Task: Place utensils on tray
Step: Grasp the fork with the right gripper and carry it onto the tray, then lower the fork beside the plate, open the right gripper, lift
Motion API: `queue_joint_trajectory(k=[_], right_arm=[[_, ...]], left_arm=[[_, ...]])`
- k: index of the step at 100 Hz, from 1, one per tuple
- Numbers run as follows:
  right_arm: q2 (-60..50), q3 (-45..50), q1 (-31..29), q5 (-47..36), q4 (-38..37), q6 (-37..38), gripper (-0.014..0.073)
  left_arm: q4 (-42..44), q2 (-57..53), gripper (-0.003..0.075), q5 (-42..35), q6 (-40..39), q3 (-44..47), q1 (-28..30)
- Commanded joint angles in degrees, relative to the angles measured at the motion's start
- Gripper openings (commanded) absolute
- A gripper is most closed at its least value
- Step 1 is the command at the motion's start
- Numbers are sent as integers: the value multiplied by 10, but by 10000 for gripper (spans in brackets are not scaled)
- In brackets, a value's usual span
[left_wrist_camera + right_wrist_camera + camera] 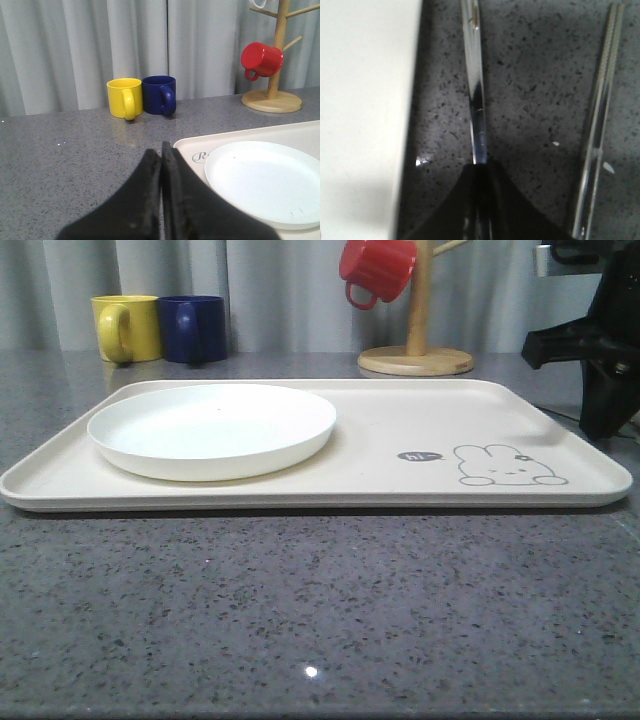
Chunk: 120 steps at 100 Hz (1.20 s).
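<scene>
Gripping a slim metal handle (476,100) whose head is cut off, right gripper (479,172) beside tray (365,115), chopsticks (597,130) nearby, left gripper (161,165) pressed together, empty.

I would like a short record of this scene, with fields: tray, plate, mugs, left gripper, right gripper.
tray: cream tray on the grey counter
plate: white plate on the tray's left part
mugs: yellow mug and blue mug behind the tray; red mug on the wooden rack
left gripper: left gripper shut, empty
right gripper: right gripper shut on slim metal utensil, chopsticks beside
</scene>
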Motion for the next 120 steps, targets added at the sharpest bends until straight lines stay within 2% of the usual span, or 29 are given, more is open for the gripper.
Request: queue_joint_trajectory(k=[1, 17, 37, 62, 73, 92, 120], right_arm=[[-37, -26, 0, -2, -5, 18, 4], [-63, -61, 15, 14, 0, 58, 4], [-71, -95, 86, 16, -9, 115, 4], [-53, -95, 188, -12, -141, 299, 4], [-41, -95, 217, -27, -170, 361, 4], [-15, -95, 246, -67, -171, 385, 4], [19, -95, 249, -75, -169, 403, 4]], left_arm=[[-3, 4, -19, -45, -2, -16, -1], [-3, 4, -19, -45, -2, -16, -1], [-3, 4, -19, -45, -2, -16, -1], [-3, 4, -19, -45, -2, -16, -1], [-3, 4, -19, -45, -2, -16, -1], [-3, 4, -19, -45, -2, -16, -1], [-3, 4, -19, -45, -2, -16, -1]])
